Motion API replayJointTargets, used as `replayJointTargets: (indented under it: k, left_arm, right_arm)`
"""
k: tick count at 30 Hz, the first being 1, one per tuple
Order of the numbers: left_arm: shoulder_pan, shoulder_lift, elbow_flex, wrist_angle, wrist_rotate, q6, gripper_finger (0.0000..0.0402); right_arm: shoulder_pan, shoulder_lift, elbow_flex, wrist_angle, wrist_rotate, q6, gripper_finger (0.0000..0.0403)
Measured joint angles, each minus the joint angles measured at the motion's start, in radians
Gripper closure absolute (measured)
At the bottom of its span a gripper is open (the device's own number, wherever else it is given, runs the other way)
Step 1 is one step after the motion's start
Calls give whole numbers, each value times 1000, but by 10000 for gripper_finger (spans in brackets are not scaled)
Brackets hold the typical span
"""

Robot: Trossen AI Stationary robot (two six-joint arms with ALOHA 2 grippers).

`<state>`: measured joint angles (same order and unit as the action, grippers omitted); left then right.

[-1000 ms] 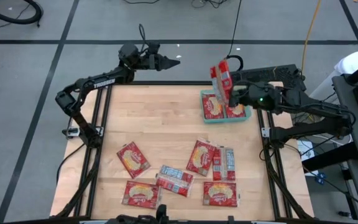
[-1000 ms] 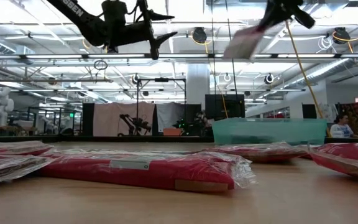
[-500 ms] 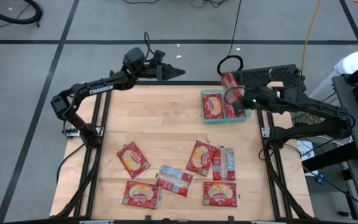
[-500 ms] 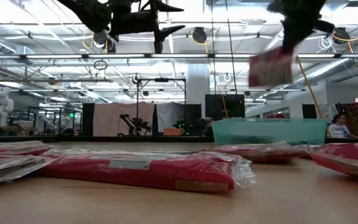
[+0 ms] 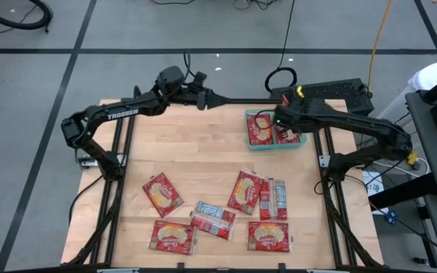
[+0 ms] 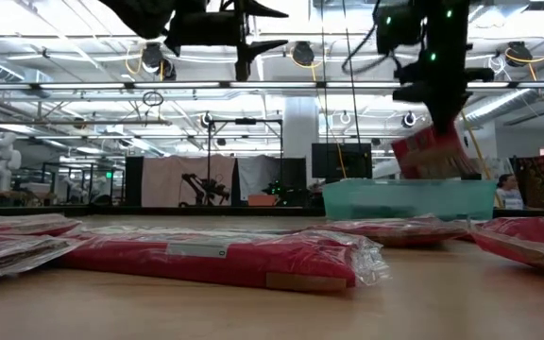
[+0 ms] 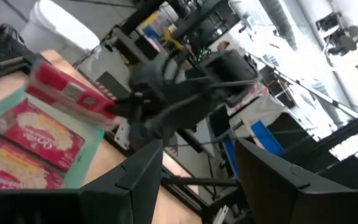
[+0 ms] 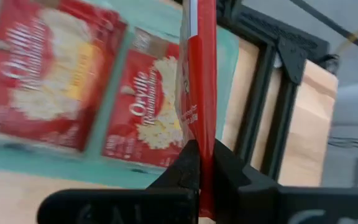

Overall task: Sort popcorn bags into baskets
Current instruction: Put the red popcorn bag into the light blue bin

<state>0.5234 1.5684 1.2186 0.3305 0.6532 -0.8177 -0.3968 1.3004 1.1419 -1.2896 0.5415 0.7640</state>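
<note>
The right hand [image 5: 278,121] hung over the teal basket [image 5: 250,142] at the surface's [image 5: 196,163] two o'clock, clenched on a red popcorn bag [image 8: 199,93] held edge-up above two bags lying inside. The left hand [image 5: 212,99] hovered near twelve o'clock, fingers apart and empty. Six bags [image 5: 162,193] lay scattered toward six o'clock.

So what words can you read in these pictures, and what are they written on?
"Orville Redenbacher's", only partly sharp: on a popcorn bag lying in the teal basket.
"Orville", blurred: on the bag beside it in the basket.
"TROSSEN": on the left arm.
Print on the bag held in the right gripper, and on the bags on the table: too small or blurred to read.
</note>
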Motion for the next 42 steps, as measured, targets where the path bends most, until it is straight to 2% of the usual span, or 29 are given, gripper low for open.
replayJointTargets:
  k: [13, 19, 23, 34, 42]
  left_arm:
    - [-74, -68, 0, -154, -4, 110, 199]
    - [-76, -75, 0, -186, -7, 123, 199]
    - [-76, -75, 0, -187, -6, 124, 199]
    - [-74, -76, 0, -186, 0, 124, 199]
    - [-42, -75, 0, -187, 3, 122, 199]
  right_arm:
    - [-31, 122, -131, 125, 28, -26, 400]
    - [-42, 143, -179, 189, -48, -75, 396]
    - [-42, 144, -194, 217, -98, -70, 363]
    - [-50, 95, -194, 263, -154, -47, 231]
    - [-54, -25, -194, 272, -159, -21, 192]
